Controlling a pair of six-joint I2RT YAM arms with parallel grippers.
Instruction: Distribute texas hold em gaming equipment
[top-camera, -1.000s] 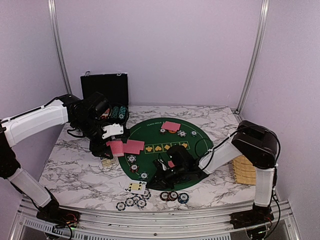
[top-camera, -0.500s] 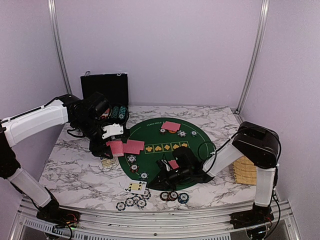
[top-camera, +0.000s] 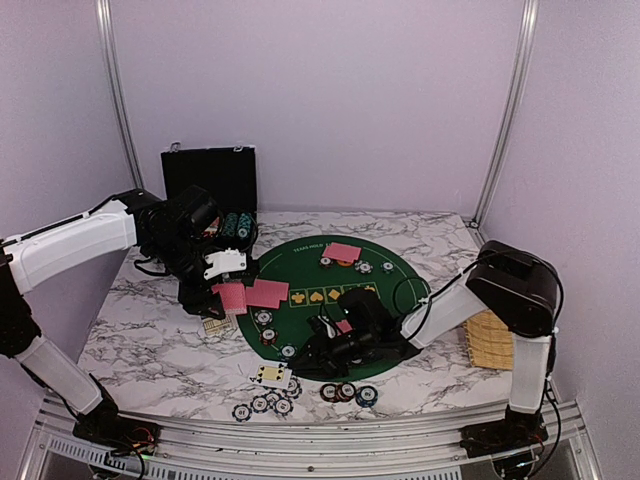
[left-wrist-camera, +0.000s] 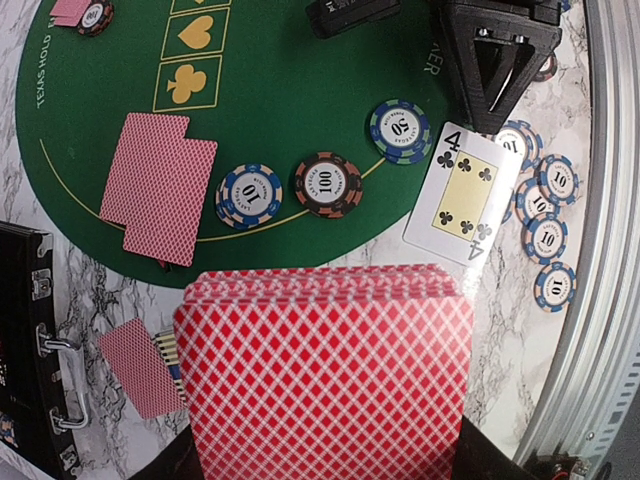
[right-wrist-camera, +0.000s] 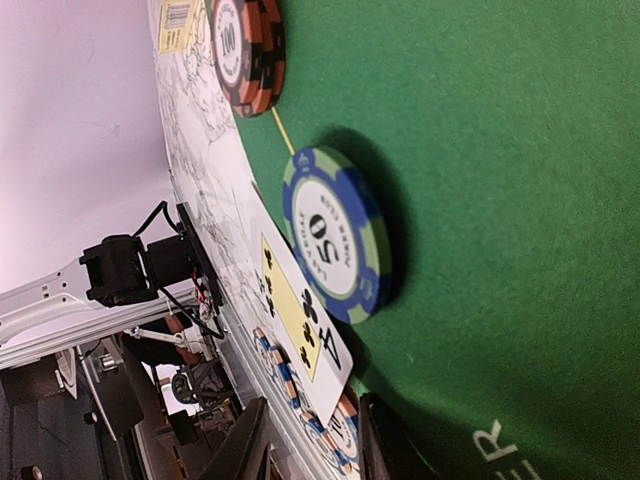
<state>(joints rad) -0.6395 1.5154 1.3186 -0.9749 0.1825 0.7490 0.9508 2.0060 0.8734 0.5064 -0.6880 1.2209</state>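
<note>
**Near edge.** Small blue-and-white round poker chips (left-wrist-camera: 548, 240) lie loose on the white marble-patterned table (top-camera: 150, 330). Beside them is a cluster of dark red-rimmed chips (top-camera: 345, 392). A face-up four of clubs card (left-wrist-camera: 465, 195) rests partly on the marble, with one corner over the rim of the round green felt mat (left-wrist-camera: 290, 80).

**Right arm.** The right gripper (right-wrist-camera: 305, 445) sits low over the mat's near rim. Its black fingers (right-wrist-camera: 245, 445) stand slightly apart with nothing between them, so it is released. Just beyond it a green-and-blue chip marked 50 (right-wrist-camera: 335, 235) lies flat on the felt, close to the four of clubs.

**Mid mat.** A short stack of brown-red chips marked 100 (left-wrist-camera: 328, 185) and a blue-and-white chip stack marked 10 (left-wrist-camera: 250, 195) sit side by side along the yellow line. Past them, two overlapping red-backed cards (left-wrist-camera: 160, 185) lie face down.

**Left arm.** The left gripper (top-camera: 226, 285) hangs above the mat's left edge, clenched on a deck of red-backed playing cards (left-wrist-camera: 325, 380). Below it a single red-backed card (left-wrist-camera: 140, 368) lies on the marble.

**Far side.** Another red-backed pair (top-camera: 342, 251) lies on the mat's far part, with three chips near it. A black hinged case (top-camera: 210, 178) stands open at the back left. A woven yellow tray (top-camera: 490, 340) lies at the right edge.
</note>
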